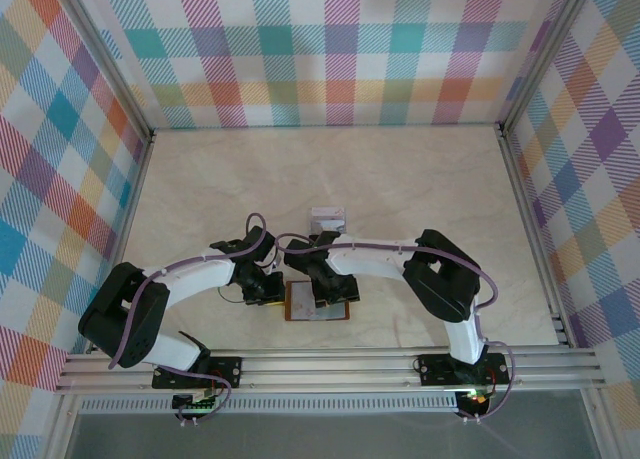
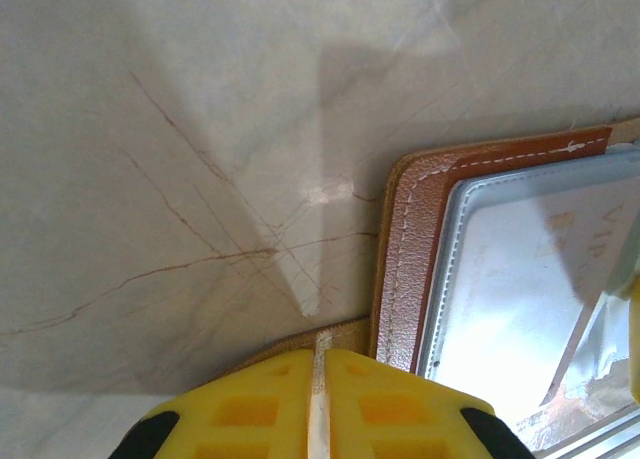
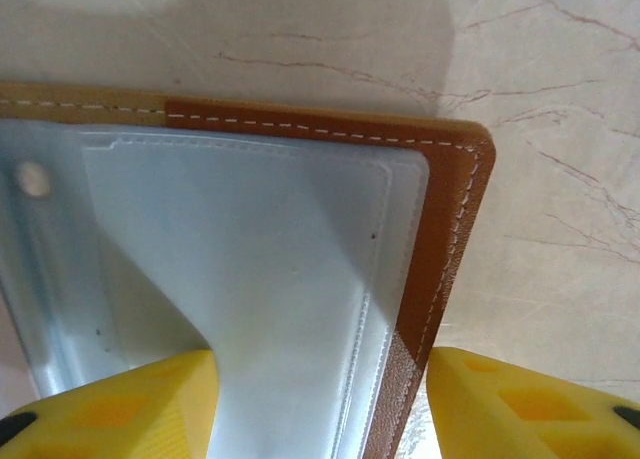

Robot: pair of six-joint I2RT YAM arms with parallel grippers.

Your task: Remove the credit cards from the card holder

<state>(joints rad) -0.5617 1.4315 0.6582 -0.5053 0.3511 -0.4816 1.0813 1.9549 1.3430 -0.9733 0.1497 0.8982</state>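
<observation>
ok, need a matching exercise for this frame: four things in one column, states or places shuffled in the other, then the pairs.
1. reddish-brown stitched leather card holder
2. dark grey flat rectangular card with a light band
3. left end effector
4. right end effector

A. yellow fingers apart, astride a brown stitched edge
B. yellow fingers shut together
C. lies open between the two end effectors
D. lies alone, beyond both arms

Pairs: 1-C, 2-D, 3-B, 4-A
</observation>
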